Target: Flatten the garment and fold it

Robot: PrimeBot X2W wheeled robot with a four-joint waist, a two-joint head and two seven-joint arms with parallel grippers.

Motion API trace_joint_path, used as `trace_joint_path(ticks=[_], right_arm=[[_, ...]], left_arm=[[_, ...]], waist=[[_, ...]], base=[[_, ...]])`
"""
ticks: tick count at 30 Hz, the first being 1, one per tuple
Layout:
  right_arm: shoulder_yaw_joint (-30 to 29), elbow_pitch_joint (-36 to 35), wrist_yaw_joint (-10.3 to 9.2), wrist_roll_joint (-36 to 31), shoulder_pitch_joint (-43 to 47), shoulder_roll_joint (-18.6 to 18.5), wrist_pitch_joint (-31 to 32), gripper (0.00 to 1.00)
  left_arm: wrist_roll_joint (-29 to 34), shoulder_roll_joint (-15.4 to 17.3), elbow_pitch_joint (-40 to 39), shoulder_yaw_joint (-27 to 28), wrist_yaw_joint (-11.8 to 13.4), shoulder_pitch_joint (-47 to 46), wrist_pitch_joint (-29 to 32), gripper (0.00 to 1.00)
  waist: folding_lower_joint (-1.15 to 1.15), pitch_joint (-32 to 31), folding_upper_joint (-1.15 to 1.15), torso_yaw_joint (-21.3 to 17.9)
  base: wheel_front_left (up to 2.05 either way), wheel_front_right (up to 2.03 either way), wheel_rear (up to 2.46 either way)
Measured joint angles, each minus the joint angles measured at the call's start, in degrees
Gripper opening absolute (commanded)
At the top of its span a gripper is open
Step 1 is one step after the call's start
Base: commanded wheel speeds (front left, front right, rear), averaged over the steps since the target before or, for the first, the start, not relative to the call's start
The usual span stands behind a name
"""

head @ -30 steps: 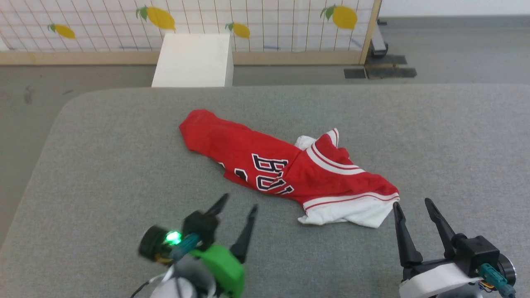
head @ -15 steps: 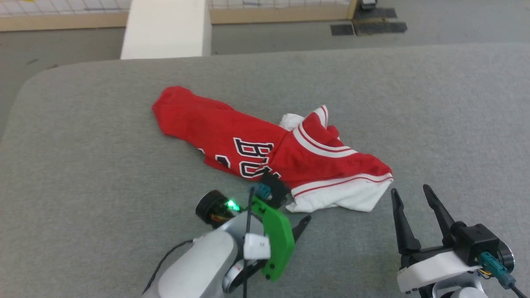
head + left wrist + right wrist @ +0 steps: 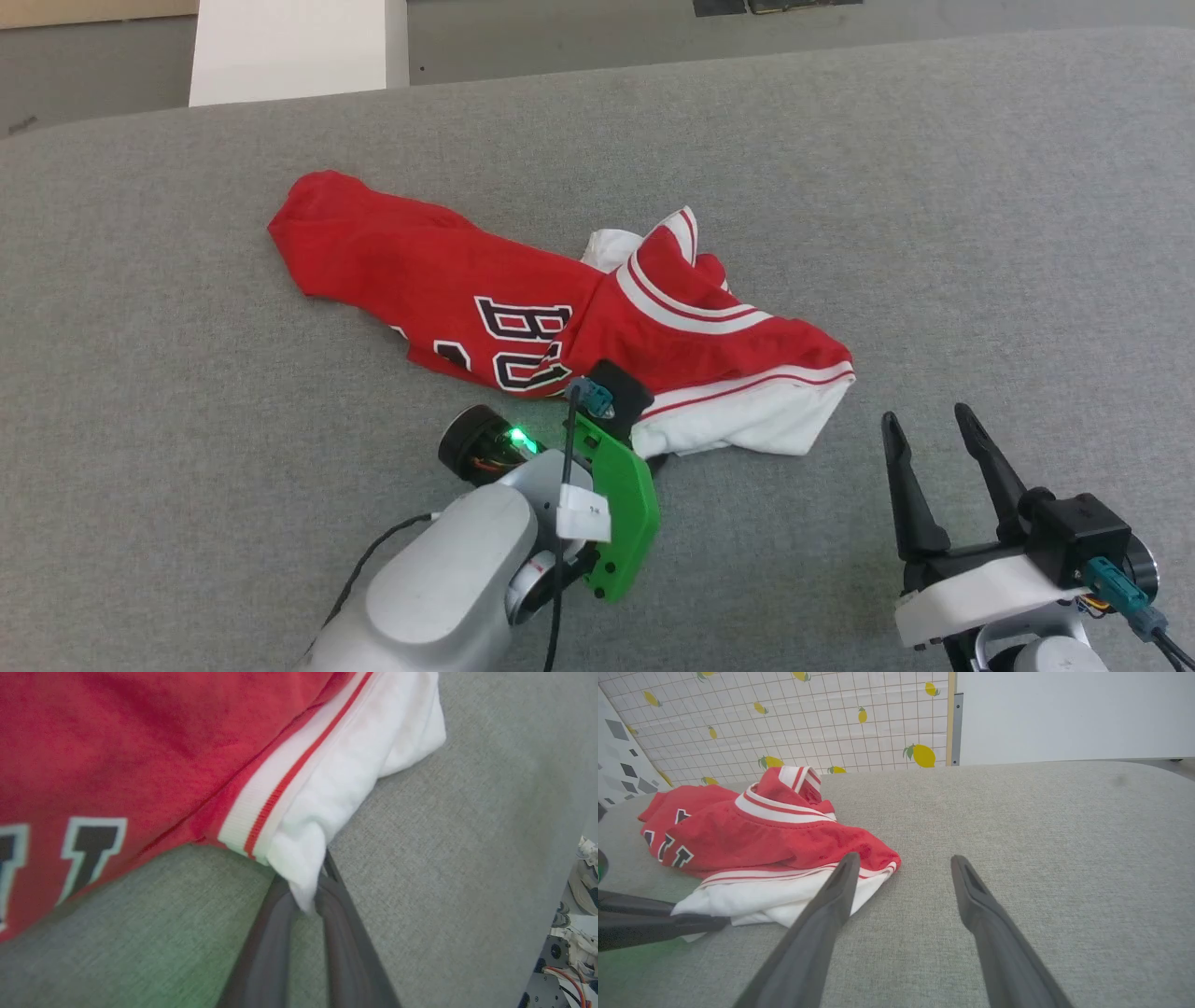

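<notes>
Garment [image 3: 420,271] laid centrally on table [image 3: 934,187].
Left gripper [image 3: 306,893] is set against its near edge; right gripper [image 3: 924,420] is positioned near right, apart from it; a box [image 3: 289,47] is located beyond the far-left edge.

Looks like a robotics lab / test bay, not a home: big grey cloth-covered table [image 3: 934,187], lemon-print tile backdrop screen [image 3: 831,718] w/ wood frame, plain white wall [image 3: 1064,714], bare grey floor [image 3: 560,37], white box [image 3: 289,47], exposed wiring & hardware [image 3: 560,975] beside table.
</notes>
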Motion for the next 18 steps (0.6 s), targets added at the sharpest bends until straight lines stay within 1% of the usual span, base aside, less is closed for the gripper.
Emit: trace_joint_path(ticks=[7, 9, 11, 13, 15, 18], right_arm=[[-0.30, 0.71, 0.00, -0.01, 0.01, 0.00, 0.00, 1.00], [-0.47, 0.99, 0.00, -0.02, 0.03, 0.01, 0.00, 1.00], [-0.81, 1.16, 0.00, -0.03, 0.13, 0.00, 0.00, 1.00], [-1.27, 1.31, 0.00, -0.07, 0.43, 0.00, 0.00, 1.00], [-1.62, 1.40, 0.00, -0.12, 0.92, 0.00, 0.00, 1.00], [-2.07, 1.67, 0.00, -0.21, 1.76, -0.01, 0.00, 1.00]], left_arm=[[-0.96, 0.42, -0.33, -0.08, -0.01, 0.37, -4.00, 0.00], [-1.65, 1.24, -1.86, 0.67, 0.10, 1.43, -5.09, 0.00], [-2.90, 2.36, -4.17, 1.56, 0.75, 3.32, -5.83, 0.00], [-3.15, 4.88, -7.42, 2.64, 2.22, 6.04, -6.70, 0.00], [-3.23, 7.93, -10.38, 4.41, 4.36, 8.61, -7.34, 0.00], [-3.98, 13.22, -15.00, 8.23, 8.35, 12.68, -7.40, 0.00]], waist=[[0.00, -1.35, 0.00, 1.35], [0.00, -2.28, 0.00, 1.76], [0.00, -3.36, 0.00, 2.20], [0.00, -4.65, 0.00, 2.77], [0.00, -5.80, 0.00, 3.38], [0.00, -7.23, 0.00, 4.61]], base=[[0.00, 0.00, 0.00], [0.00, 0.00, 0.00], [0.00, 0.00, 0.00], [0.00, 0.00, 0.00], [0.00, 0.00, 0.00], [0.00, 0.00, 0.00]])
